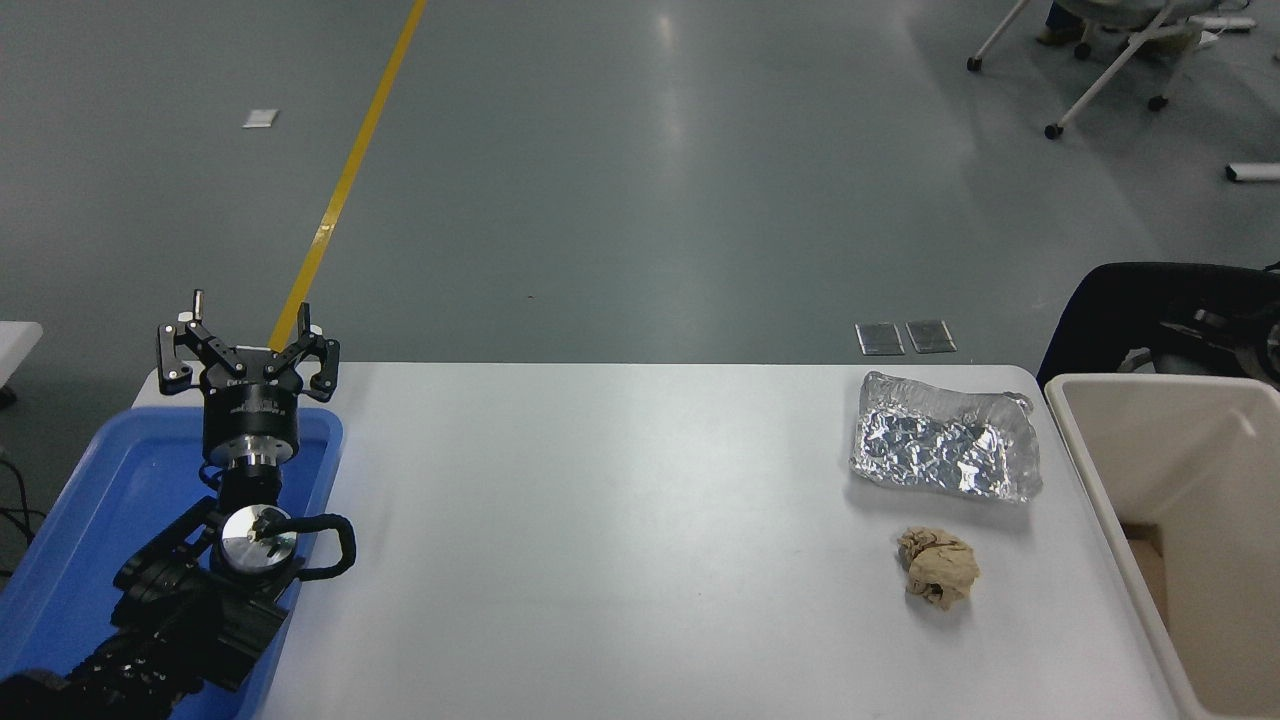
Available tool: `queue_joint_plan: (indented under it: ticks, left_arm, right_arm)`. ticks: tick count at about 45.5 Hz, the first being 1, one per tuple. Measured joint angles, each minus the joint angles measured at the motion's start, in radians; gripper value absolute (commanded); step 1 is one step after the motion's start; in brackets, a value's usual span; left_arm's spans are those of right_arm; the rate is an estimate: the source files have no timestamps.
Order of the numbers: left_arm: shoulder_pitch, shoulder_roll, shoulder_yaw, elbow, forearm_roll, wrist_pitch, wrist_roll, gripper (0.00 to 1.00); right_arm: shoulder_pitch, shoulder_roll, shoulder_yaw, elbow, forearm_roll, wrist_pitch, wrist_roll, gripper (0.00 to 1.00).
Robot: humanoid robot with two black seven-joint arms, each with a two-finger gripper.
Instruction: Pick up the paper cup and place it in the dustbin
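The paper cup does not show anywhere in the head view. The beige dustbin (pixel 1170 470) stands at the table's right end, cut off by the picture's edge. Part of my right gripper (pixel 1236 338) shows at the right edge, above the dustbin's far rim and against a black chair. It is blurred and mostly out of frame. My left gripper (pixel 247 345) is parked open and empty at the lower left, over the blue tray's far end.
A blue plastic tray (pixel 100 500) lies at the table's left end under my left arm. A crinkled silver foil tray (pixel 945 450) and a crumpled brown paper ball (pixel 938 568) lie near the dustbin. A black chair (pixel 1130 310) stands behind the dustbin.
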State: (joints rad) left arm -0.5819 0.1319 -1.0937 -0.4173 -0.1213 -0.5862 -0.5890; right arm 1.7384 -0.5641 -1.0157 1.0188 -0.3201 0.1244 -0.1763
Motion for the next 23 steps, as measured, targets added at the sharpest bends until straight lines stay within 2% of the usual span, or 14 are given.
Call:
queue_joint_plan:
  ticks: [11, 23]
  left_arm:
    - [0.001, 0.000, 0.000, 0.000, 0.000, 0.000, 0.000, 0.99]
    - [0.001, 0.001, 0.000, 0.000, 0.000, 0.000, 0.000, 0.99]
  right_arm:
    - [0.208, 0.125, -0.017, 0.196, 0.005, 0.191, -0.001, 1.00]
    - [0.358, 0.184, 0.016, 0.356, 0.082, 0.444, -0.003, 1.00]
